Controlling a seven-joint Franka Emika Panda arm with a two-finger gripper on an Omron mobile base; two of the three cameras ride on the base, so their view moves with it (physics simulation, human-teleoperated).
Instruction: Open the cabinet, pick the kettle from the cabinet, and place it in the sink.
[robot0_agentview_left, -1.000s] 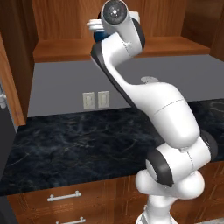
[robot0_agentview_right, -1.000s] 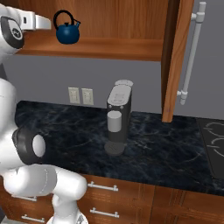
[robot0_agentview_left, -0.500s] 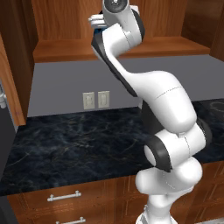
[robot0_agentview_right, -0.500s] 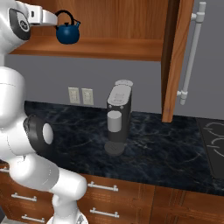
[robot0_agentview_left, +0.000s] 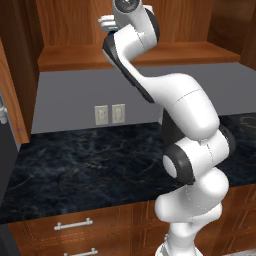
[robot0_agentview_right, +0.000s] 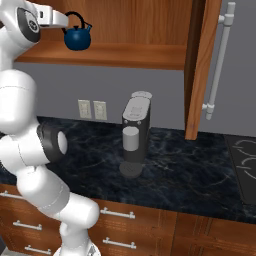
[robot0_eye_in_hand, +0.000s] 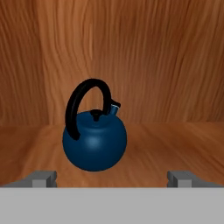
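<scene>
1. A black marble counter (robot0_agentview_right: 195, 175) runs beneath a flat grey wall (robot0_agentview_left: 70, 95).
2. Two pale wall outlets (robot0_agentview_left: 110, 114) sit side by side on that wall.
3. Wooden drawers (robot0_agentview_right: 145, 225) with short silver handles lie below.
4. A grey coffee machine (robot0_agentview_right: 136, 131) stands on the counter.

The light is even and soft, with no glare and only weak shadows under the shelf (robot0_agentview_right: 125, 55). All pictures are sharp, with no blur or distortion at the edges. The kettle (robot0_eye_in_hand: 94, 142) carries a faint highlight, and the black bench (robot0_agentview_left: 90, 165) looks dim.
</scene>
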